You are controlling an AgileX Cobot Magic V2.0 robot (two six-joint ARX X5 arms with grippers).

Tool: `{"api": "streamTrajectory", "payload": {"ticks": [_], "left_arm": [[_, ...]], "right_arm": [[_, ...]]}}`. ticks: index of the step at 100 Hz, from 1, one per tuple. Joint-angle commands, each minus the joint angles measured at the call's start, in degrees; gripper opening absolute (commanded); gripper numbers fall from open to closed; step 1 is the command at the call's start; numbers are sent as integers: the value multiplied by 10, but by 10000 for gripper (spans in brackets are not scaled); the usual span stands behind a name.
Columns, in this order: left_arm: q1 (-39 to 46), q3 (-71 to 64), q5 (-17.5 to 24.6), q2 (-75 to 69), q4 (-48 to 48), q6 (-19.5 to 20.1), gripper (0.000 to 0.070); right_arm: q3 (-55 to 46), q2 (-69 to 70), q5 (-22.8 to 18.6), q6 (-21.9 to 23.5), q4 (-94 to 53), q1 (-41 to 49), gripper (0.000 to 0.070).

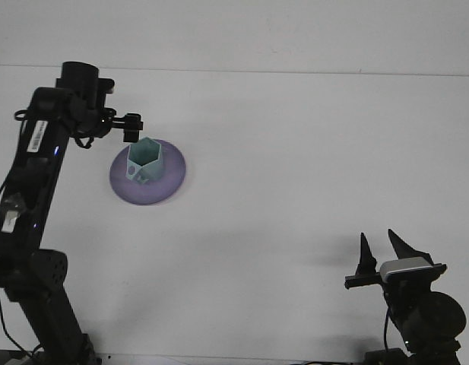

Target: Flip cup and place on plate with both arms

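A pale green faceted cup (144,160) stands upright with its mouth up on the purple plate (167,182) at the table's left. My left gripper (131,127) hovers just above and to the left of the cup, apart from it, with nothing in it; its fingers look open. Down at the bottom right corner my right gripper (382,251) points upward, open and empty, far from the plate.
The left arm's black links (36,152) rise along the left edge of the white table (295,152). The table's far edge (295,72) meets a pale wall.
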Motion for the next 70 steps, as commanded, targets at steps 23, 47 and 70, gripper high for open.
{"api": "streamTrajectory", "payload": {"ticks": [23, 47, 70], "left_arm": [[11, 17, 0, -168, -20, 3, 13], [11, -37, 0, -313, -9, 15, 13], [11, -356, 0, -532, 196, 31, 14]], "right_arm": [[6, 2, 0, 8, 5, 1, 338], [6, 2, 0, 8, 8, 1, 0], [6, 2, 5, 54, 12, 1, 0]]}}
